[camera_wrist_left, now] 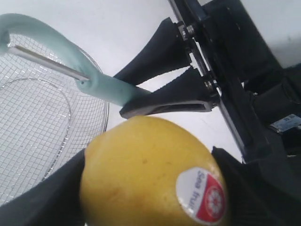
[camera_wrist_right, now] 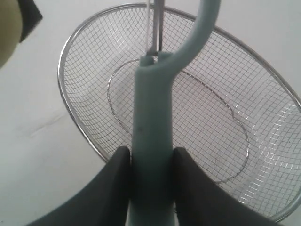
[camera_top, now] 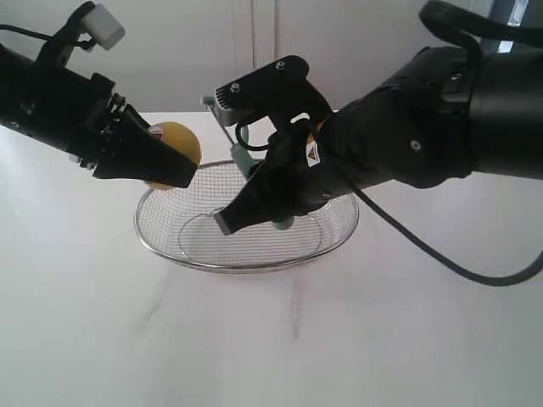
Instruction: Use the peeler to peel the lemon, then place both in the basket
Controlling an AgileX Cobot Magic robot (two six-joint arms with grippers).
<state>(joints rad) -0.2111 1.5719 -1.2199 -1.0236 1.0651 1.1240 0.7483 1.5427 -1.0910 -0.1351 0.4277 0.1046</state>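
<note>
The yellow lemon [camera_top: 176, 146] with its red-and-white sticker [camera_wrist_left: 202, 195] hangs above the basket's left rim. My left gripper [camera_top: 161, 165] is shut on the lemon [camera_wrist_left: 150, 174], one dark finger on each side. The pale teal peeler [camera_top: 243, 158] is held at a slant over the basket [camera_top: 246, 264]. Its head [camera_top: 209, 103] is level with the lemon, a short gap to its right. My right gripper [camera_wrist_right: 151, 169] is shut on the peeler's handle [camera_wrist_right: 153, 127]. The metal blade [camera_wrist_left: 47, 62] shows beside the lemon without touching it.
The silver wire-mesh basket [camera_wrist_right: 82, 134] sits empty on the white table [camera_top: 85, 322], under both grippers. A black cable [camera_top: 441, 259] loops from the right arm down over the table at the right.
</note>
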